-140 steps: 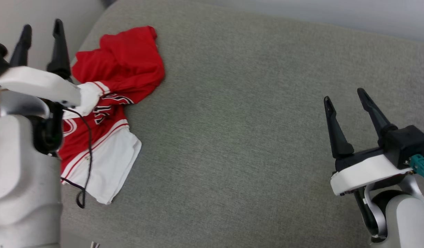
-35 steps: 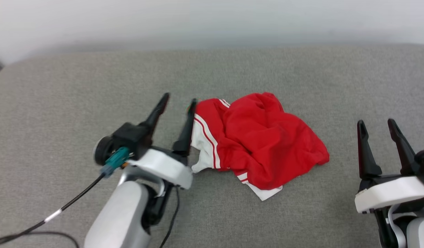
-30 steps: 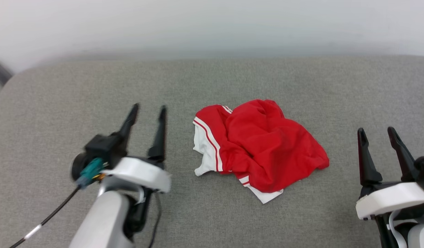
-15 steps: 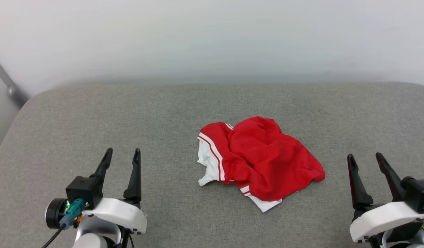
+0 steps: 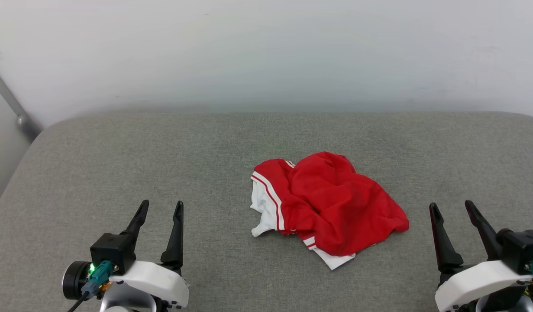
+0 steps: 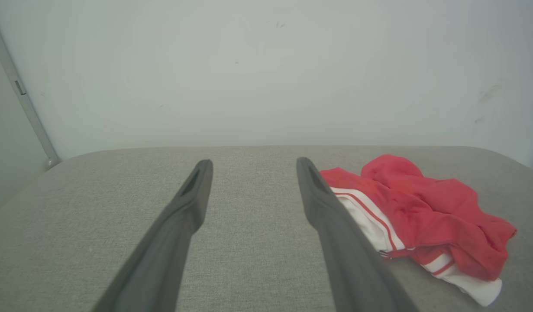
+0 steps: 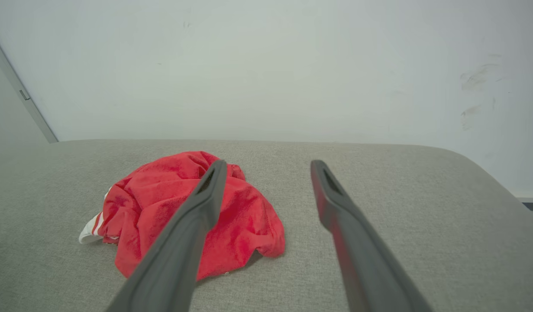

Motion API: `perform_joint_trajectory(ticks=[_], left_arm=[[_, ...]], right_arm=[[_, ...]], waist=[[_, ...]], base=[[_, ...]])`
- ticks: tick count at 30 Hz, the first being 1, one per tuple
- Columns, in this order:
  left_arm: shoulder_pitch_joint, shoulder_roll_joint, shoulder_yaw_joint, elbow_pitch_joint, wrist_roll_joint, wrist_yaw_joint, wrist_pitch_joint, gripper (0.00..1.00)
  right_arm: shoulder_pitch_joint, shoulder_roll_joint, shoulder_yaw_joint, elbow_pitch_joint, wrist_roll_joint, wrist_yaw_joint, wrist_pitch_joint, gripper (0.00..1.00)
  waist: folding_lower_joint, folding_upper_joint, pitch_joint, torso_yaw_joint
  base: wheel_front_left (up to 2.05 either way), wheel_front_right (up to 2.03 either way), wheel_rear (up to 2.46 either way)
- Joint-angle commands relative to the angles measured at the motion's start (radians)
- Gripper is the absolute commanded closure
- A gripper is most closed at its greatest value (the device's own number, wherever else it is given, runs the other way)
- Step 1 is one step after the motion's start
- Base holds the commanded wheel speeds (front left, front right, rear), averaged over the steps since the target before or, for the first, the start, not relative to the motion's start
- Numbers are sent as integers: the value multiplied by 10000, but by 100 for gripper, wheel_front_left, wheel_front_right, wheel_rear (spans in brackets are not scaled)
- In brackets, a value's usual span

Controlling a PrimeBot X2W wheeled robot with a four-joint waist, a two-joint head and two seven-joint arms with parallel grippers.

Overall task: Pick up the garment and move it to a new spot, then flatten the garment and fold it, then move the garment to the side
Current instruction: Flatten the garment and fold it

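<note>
The garment (image 5: 331, 206), a red shirt with white sleeve ends and red-and-white striped trim, lies crumpled in a heap near the middle of the grey cushion (image 5: 162, 156). My left gripper (image 5: 161, 207) stands open at the lower left, well apart from the heap, with nothing between its fingers. At the lower right my right gripper (image 5: 451, 207) is open and empty too, just right of the garment's edge. In the left wrist view the garment (image 6: 426, 216) lies to the right of the left gripper (image 6: 252, 164). The right wrist view has the garment (image 7: 162, 203) left of the right gripper (image 7: 267, 167), partly behind one finger.
A pale wall (image 5: 266, 52) rises right behind the cushion's far edge. A grey metal bar (image 5: 11, 104) slants down the wall at the far left. The cushion's rounded corners fall away at the left and right ends.
My left gripper has moved away from the garment and drawn back to the lower left. The camera has tilted up, so more wall shows. The garment lies still.
</note>
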Motion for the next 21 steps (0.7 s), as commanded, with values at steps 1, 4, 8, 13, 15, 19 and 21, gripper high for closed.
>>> perform_joint_trajectory(ticks=[1, 4, 8, 13, 15, 19, 21], left_arm=[[69, 44, 13, -38, 34, 51, -5, 0], [28, 46, 10, -18, -8, 59, -22, 0], [-32, 31, 15, -9, -58, 73, -56, 0], [-159, -17, 55, -83, -93, 120, -186, 0], [-172, -72, 71, -83, -136, 137, -277, 0], [-371, -160, 53, -148, -134, 109, -488, 0], [-470, -192, 40, -166, -126, 62, -570, 0]], right_arm=[[113, 5, 13, -47, -75, -5, 11, 0], [105, 5, 16, -59, -96, -5, 24, 0], [72, 5, -53, -22, -77, -5, 18, 0], [47, 3, -1021, 378, 393, -5, 519, 0], [-55, 8, -1379, 655, 744, -5, 941, 0], [-451, 6, -1762, 1186, 861, -5, 2278, 0], [-831, 5, -1726, 1375, 940, -5, 3079, 0]], waist=[[1, -1, 15, 5], [1, -1, 32, 17], [1, -1, 65, 41], [1, -1, 182, 162], [1, -1, 218, 256], [1, -1, 508, 473], [1, -1, 750, 585]], base=[[0, 0, 0], [0, 0, 0], [0, 0, 0], [0, 0, 0], [0, 0, 0], [0, 0, 0], [0, 0, 0]])
